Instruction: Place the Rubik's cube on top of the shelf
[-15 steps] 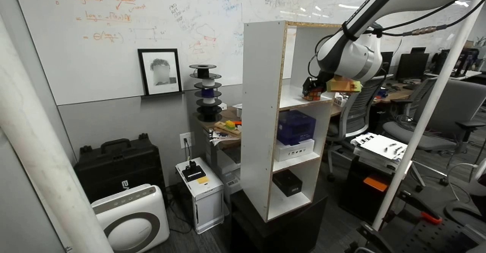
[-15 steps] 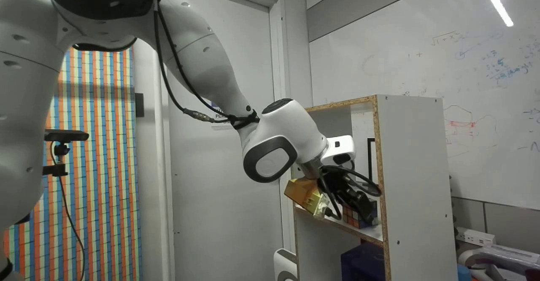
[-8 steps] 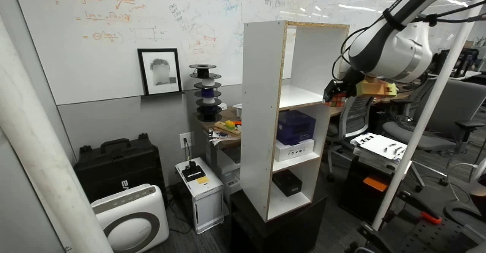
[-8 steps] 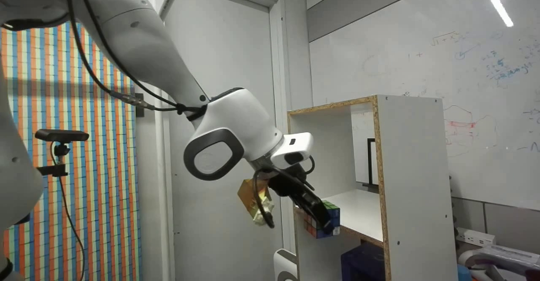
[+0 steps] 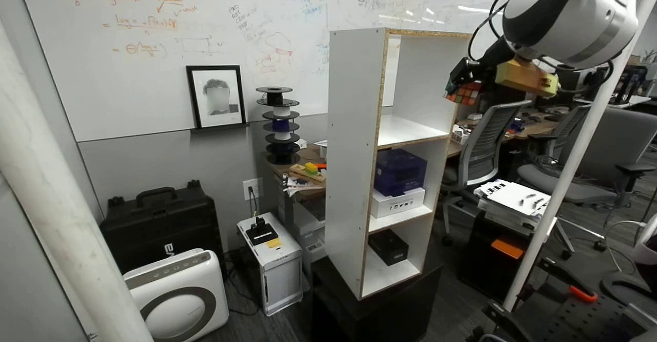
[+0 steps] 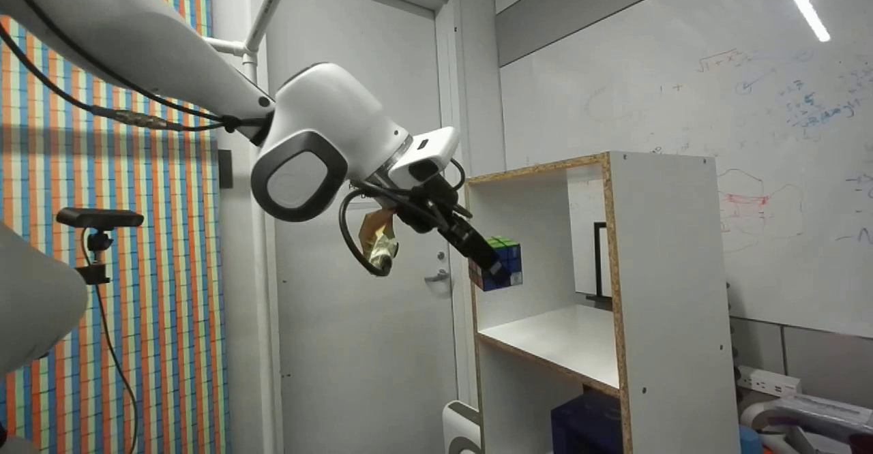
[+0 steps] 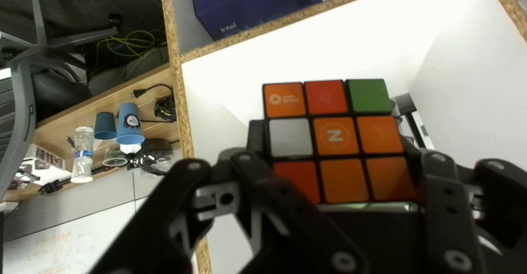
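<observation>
My gripper (image 5: 458,77) is shut on the Rubik's cube (image 5: 466,93), with a finger on either side, as the wrist view (image 7: 335,136) shows. The cube shows an orange face with red, white and green squares. The shelf (image 5: 354,152) is a tall white unit with open compartments. In an exterior view, the cube (image 6: 512,258) hangs in the air in front of the open top compartment of the shelf (image 6: 668,270). It is above that compartment's floor and below the top panel. The upper surface of the top panel is hardly visible.
A dark blue-purple box (image 5: 400,171) sits on a white box (image 5: 399,203) in the middle compartment. A small black box (image 5: 388,247) is in the bottom one. The shelf stands on a black base (image 5: 377,306). A white pole (image 5: 575,141) stands near the arm.
My gripper has drawn the cube out of the top compartment, back from the shelf, and then risen with it. The cube has stayed in the fingers.
</observation>
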